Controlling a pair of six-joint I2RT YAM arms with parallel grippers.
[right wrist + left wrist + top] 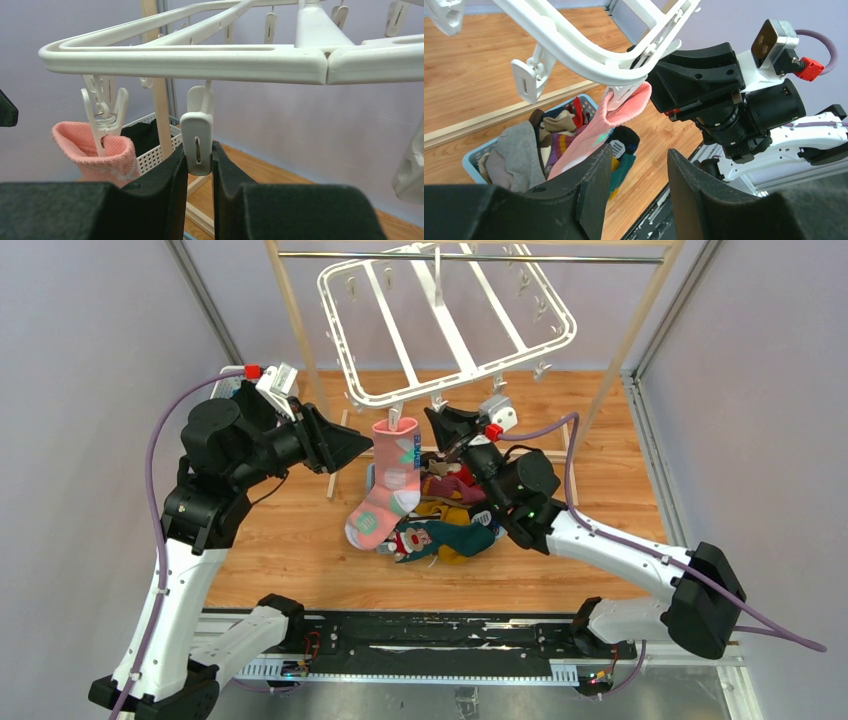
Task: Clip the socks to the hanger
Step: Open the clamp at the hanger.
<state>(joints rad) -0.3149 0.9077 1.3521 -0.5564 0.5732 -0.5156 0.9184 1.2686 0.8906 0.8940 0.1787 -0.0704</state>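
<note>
We see the pink sock (390, 485) clipped to the hanger (200, 62), left fingers (594, 192) half open and empty beside it, right fingers (170, 192) pinching the next clip (196, 142), mixed socks (556, 145) heaped in a blue basket (474, 156)

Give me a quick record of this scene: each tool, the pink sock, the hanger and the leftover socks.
left tool: open, empty, beside the pink sock
right tool: closed on an empty clip on the hanger's near rail
pink sock: hanging by its cuff from the neighbouring clip
hanger: white frame with dangling clips, above the basket
remaining socks: heaped in a blue basket below
</note>
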